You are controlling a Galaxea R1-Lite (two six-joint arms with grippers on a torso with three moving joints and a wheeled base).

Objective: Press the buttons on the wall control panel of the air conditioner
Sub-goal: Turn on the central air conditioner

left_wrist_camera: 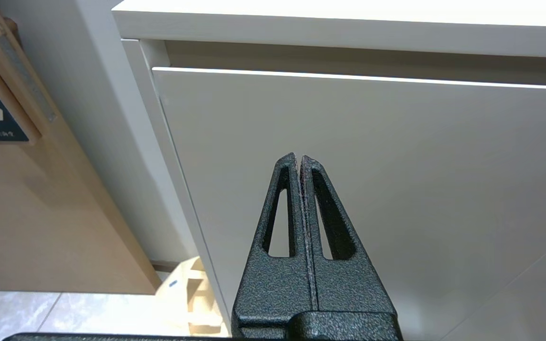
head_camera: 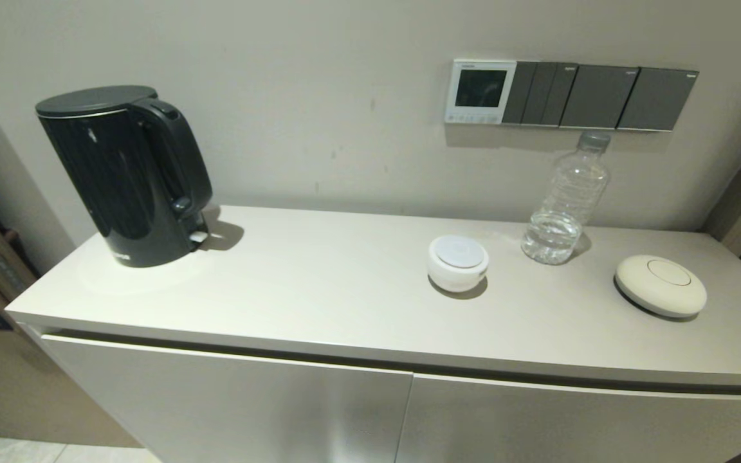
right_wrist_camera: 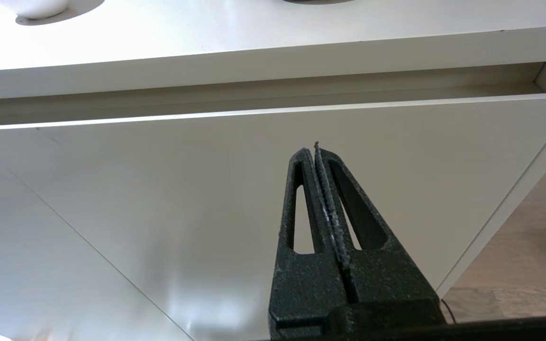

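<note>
- The cabinet [head_camera: 319, 302] fills the lower half of the head view, its pale doors below the top.
- A black kettle [head_camera: 129, 173] stands on the top at 9 o'clock.
- Dark switch plates [head_camera: 602, 96] run along the wall at 1 o'clock.
- A clear bottle [head_camera: 563, 206] stands below them, at 3 o'clock of a white bowl [head_camera: 458, 262].
- A cream disc [head_camera: 660, 285] lies at 4 o'clock of the bottle.
- The panel [head_camera: 480, 91] hangs on the wall, touching the plates' 9 o'clock end, screen dark.
- The left gripper [left_wrist_camera: 300, 161] hangs low before a cabinet door, fingers pressed together, holding nothing.
- The right gripper [right_wrist_camera: 315, 151] does likewise, fingers together.
- The buttons [head_camera: 473, 118] line the panel's lower edge, at 6 o'clock of its screen.
</note>
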